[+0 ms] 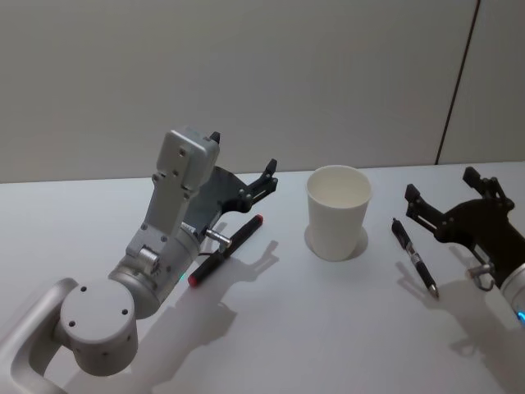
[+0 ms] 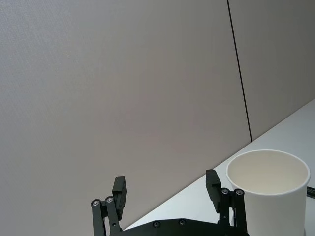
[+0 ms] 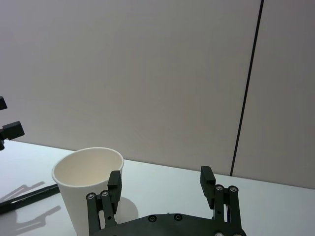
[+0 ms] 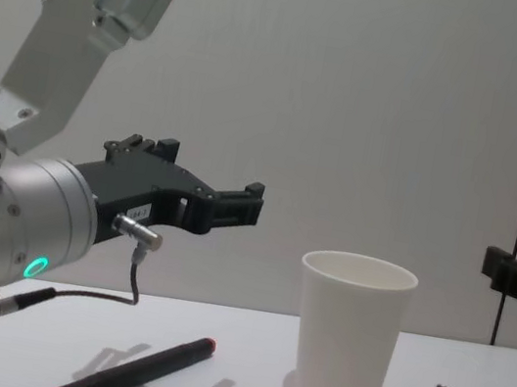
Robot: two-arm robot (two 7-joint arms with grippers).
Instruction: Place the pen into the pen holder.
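Below the open, empty left hand [image 1: 243,154] a red pen [image 1: 225,250] lies diagonally, cup [image 1: 338,213] to its right; right hand [image 1: 441,185] also open, empty.

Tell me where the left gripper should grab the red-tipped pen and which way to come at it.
I'd take the red-tipped pen at mid-barrel, coming straight down from above with the left gripper, jaws open across its width. It lies flat on the table, slim and slanted, so only the long sides offer a hold.
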